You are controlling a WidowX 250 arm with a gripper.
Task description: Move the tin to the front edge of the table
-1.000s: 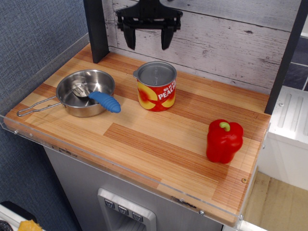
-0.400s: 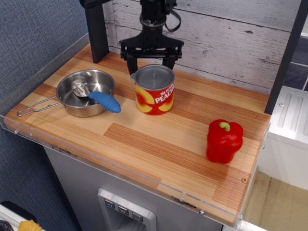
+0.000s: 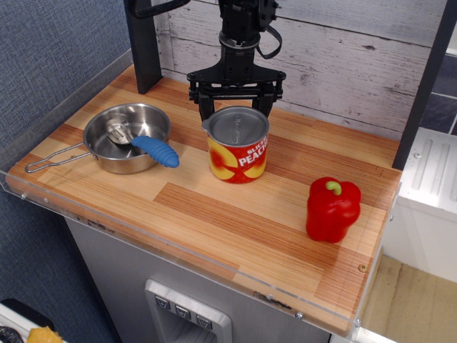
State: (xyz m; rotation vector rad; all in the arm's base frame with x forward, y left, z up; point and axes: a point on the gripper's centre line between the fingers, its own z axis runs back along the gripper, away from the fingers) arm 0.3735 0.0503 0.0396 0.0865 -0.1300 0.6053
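Observation:
The tin [image 3: 238, 151], a short red can with yellow peach shapes and a grey lid, stands upright on the wood-plank table [image 3: 235, 229], toward the back middle. My black gripper [image 3: 235, 106] hangs straight down just behind the tin. Its jaws stand open, spread about as wide as the tin. One finger sits at the tin's rear left [image 3: 205, 103] and one at its rear right. The fingertips are hidden behind the tin's rim, so I cannot tell whether they touch it.
A steel pan [image 3: 125, 136] holding a utensil with a blue handle [image 3: 156, 151] sits at the left. A red bell pepper [image 3: 333, 209] stands at the right front. A dark post [image 3: 143, 43] rises at the back left. Clear acrylic edging [image 3: 178, 261] lines the front edge.
The gripper came down from above to just behind the tin, then shifted right and forward. The tin slid slightly right and toward the front with it.

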